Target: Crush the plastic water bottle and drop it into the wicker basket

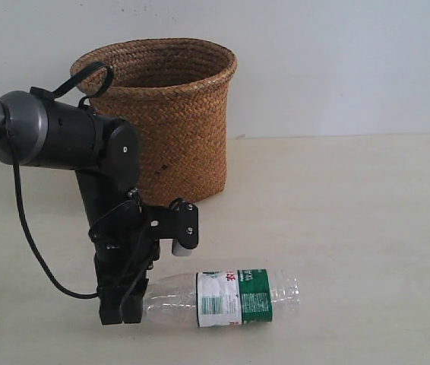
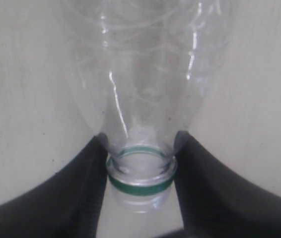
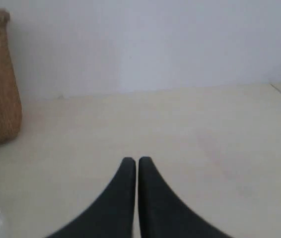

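Two arms logged | gripping neck of plastic water bottle (image 1: 234, 298) with left fingers (image 2: 71, 198) | resting bottle sideways on counter (image 1: 352, 213) near wicker basket (image 1: 177, 129) | pressing right fingers (image 3: 120, 198) together, empty

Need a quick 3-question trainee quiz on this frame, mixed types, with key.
1. True or false: the bottle lies on its side on the table, outside the basket.
2. The left gripper grips the bottle at its: A) label B) neck C) base.
3. Is the right gripper open or shut?
Key: 1 true; 2 B; 3 shut, holding nothing.
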### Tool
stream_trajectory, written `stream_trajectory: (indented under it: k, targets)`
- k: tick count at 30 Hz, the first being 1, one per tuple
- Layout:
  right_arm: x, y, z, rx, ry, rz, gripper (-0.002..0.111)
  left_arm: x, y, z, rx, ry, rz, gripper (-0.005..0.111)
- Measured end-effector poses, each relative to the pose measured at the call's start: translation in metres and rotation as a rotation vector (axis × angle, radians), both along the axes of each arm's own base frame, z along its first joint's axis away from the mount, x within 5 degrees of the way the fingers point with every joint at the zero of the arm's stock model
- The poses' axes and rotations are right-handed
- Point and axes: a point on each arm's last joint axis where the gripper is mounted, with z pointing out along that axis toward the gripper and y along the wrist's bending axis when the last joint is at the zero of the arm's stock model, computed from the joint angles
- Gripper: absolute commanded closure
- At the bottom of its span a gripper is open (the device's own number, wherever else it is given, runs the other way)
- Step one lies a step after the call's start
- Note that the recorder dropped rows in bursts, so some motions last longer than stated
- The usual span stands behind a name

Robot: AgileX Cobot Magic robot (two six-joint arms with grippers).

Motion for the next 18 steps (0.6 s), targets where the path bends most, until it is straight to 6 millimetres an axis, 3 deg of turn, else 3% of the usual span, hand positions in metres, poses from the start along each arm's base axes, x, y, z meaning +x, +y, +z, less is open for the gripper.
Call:
stream_trajectory:
  k: [5, 8, 11, 14, 18]
  targets:
    - [-0.001, -0.003, 0.023, 0.260, -0.248, -0.027, 0.108, 0.000, 0.000, 0.000, 0.000, 0.000, 0.002, 0.103]
    - [-0.003, -0.004, 0.035, 0.234, -0.325, -0.026, 0.108, 0.000, 0.000, 0.000, 0.001, 0.000, 0.011, 0.103]
    - [-0.009, -0.003, 0.062, 0.215, -0.403, -0.013, 0.108, 0.000, 0.000, 0.000, -0.002, 0.003, 0.022, 0.103]
    - [-0.010, -0.003, 0.089, 0.211, -0.409, -0.006, 0.108, -0.001, -0.003, 0.000, -0.025, 0.016, 0.042, 0.103]
    - [0.002, -0.001, 0.118, 0.191, -0.263, -0.003, 0.108, -0.002, -0.006, 0.001, -0.059, 0.028, 0.069, 0.103]
